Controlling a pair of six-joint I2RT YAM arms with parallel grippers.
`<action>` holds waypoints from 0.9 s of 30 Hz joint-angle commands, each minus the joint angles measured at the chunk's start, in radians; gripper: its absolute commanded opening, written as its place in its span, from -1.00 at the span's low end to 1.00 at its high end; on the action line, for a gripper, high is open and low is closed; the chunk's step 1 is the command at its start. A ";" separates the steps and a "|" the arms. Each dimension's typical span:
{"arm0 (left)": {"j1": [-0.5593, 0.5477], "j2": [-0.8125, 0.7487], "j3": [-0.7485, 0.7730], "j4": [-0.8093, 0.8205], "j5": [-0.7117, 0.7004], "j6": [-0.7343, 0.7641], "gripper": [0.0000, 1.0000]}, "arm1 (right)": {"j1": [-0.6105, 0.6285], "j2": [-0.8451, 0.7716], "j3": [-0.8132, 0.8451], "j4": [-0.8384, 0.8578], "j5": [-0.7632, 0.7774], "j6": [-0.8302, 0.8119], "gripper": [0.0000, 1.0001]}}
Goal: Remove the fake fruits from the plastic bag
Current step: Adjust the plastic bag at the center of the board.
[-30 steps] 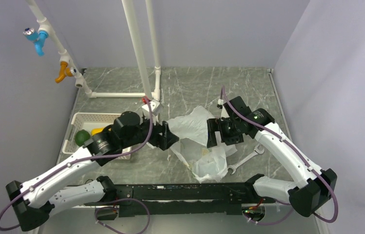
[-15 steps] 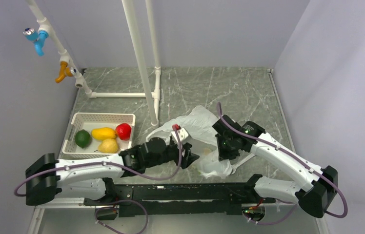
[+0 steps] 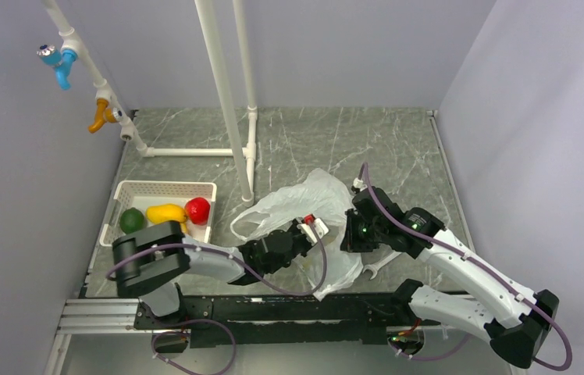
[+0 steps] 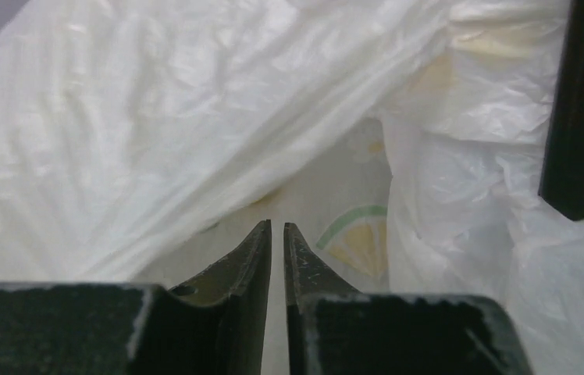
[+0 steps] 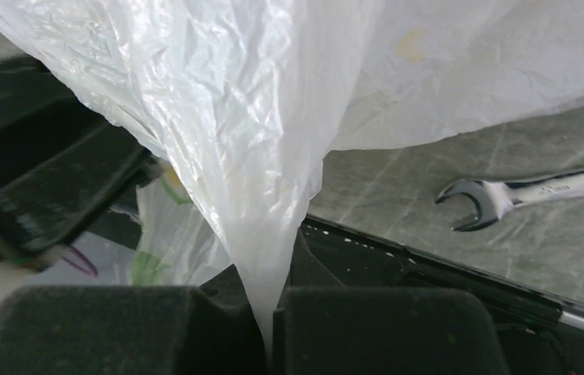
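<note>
The plastic bag [image 3: 308, 205] lies crumpled mid-table, its near part lifted. My right gripper [image 3: 350, 234] [image 5: 271, 275] is shut on a gathered fold of its film, which rises in a cone from the jaws. My left gripper [image 3: 314, 244] [image 4: 277, 227] presses into the bag's near side. Its jaws are almost together with a thin slit between them, and I cannot tell whether film is pinched. Four fake fruits lie in the white tray [image 3: 142, 187]: a dark green one [image 3: 131, 220], two yellow ones [image 3: 165, 212] and a red one [image 3: 197, 209]. No fruit shows through the film.
A steel wrench [image 3: 382, 262] [image 5: 535, 190] lies on the marble table right of the bag, under my right arm. White pipes [image 3: 226, 101] stand behind the bag. A black rail [image 3: 273, 305] runs along the table's near edge.
My left arm swung from beside the tray to the bag's near side and its jaws closed down. My right gripper shut on the bag.
</note>
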State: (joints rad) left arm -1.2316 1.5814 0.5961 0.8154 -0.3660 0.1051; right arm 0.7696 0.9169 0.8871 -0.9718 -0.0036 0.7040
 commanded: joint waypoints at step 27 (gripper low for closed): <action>0.001 -0.681 -0.076 -0.700 -0.115 -0.612 -0.68 | 0.198 0.261 0.361 0.415 -0.568 -0.132 -1.00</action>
State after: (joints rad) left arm -1.2282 1.0214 0.4873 0.4469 -0.5079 -0.3603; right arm 0.9565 1.2472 1.2625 -0.7174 -0.4328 0.5694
